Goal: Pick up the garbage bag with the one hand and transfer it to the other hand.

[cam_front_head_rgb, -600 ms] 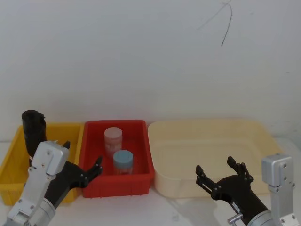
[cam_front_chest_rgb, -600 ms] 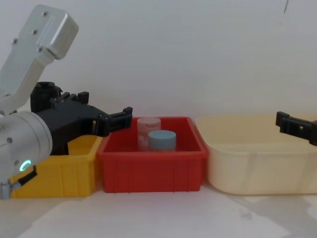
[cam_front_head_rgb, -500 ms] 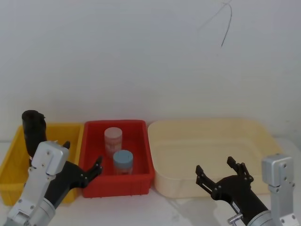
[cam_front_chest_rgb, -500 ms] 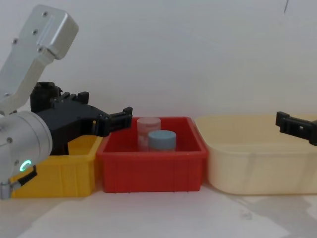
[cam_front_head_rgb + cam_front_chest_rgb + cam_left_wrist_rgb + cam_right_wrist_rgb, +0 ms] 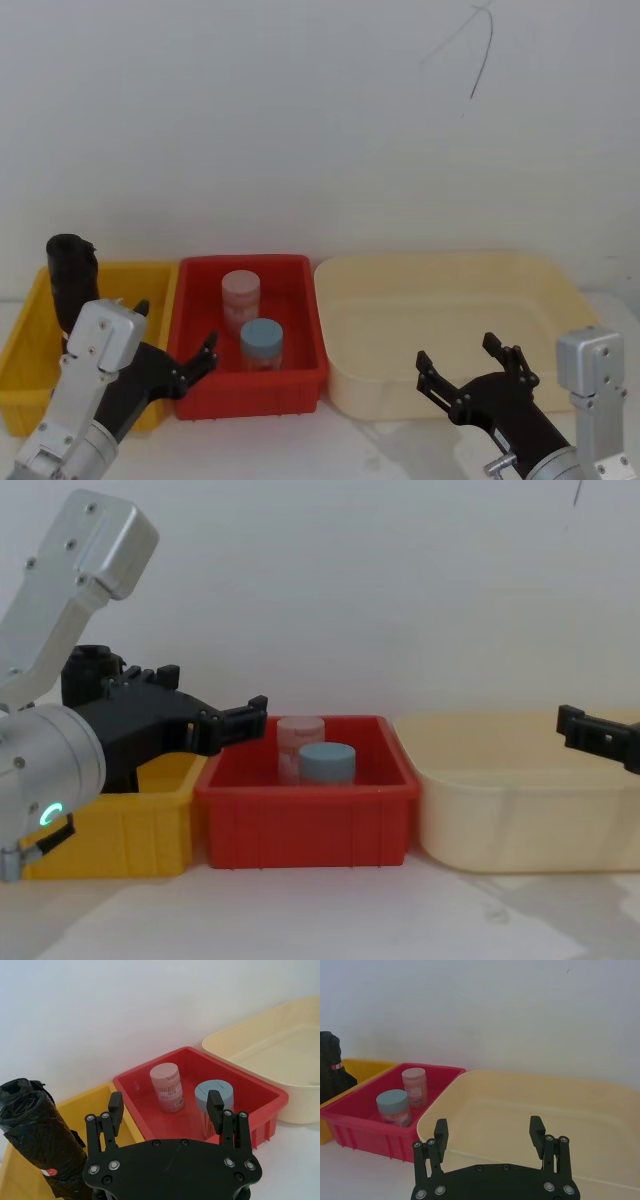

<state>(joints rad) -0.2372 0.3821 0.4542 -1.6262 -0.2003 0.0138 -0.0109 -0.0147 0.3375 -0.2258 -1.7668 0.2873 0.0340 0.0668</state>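
One black crinkled roll stands upright in the far left corner of the yellow bin. The garbage bag is this roll; it carries a small red mark. In the head view it shows as one black shape. My left gripper hangs open over the near edges of the yellow and red bins, apart from the bag and empty. My right gripper stands open and empty at the cream tub's near side.
A red bin in the middle holds a pink-lidded jar and a blue-lidded jar. A large cream tub sits to its right. A white wall stands close behind all three containers.
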